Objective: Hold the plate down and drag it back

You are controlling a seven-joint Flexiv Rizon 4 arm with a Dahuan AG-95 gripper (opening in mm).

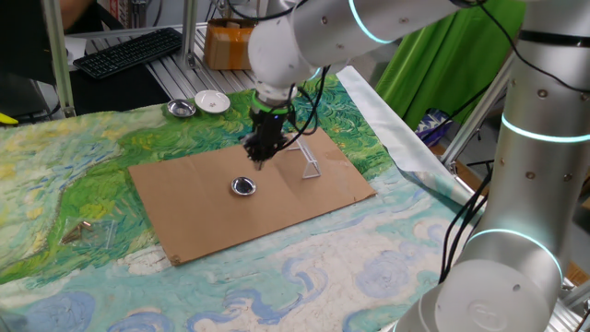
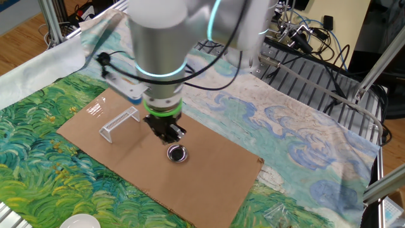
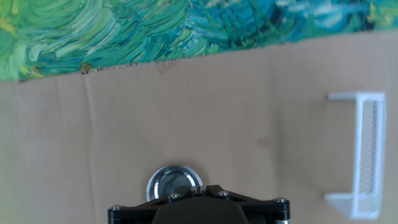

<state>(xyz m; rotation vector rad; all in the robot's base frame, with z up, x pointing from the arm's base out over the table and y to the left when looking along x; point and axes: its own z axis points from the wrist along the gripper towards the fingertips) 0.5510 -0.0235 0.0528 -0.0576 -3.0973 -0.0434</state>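
The plate (image 1: pixel 243 186) is a tiny shiny silver dish lying on a brown cardboard sheet (image 1: pixel 184 198). It also shows in the other fixed view (image 2: pixel 177 153) and in the hand view (image 3: pixel 173 182), where my hand's dark body partly covers its near edge. My gripper (image 1: pixel 261 159) hangs point-down just above and beside the plate, apart from it, with its fingers pressed together and nothing between them. In the other fixed view the gripper (image 2: pixel 170 135) is just behind the plate.
A white perforated rack (image 1: pixel 310 166) stands on the cardboard to the right of the gripper. A white bowl (image 1: pixel 212 101) and a second silver dish (image 1: pixel 181 109) sit at the back on the painted cloth. A keyboard (image 1: pixel 129 51) lies behind them.
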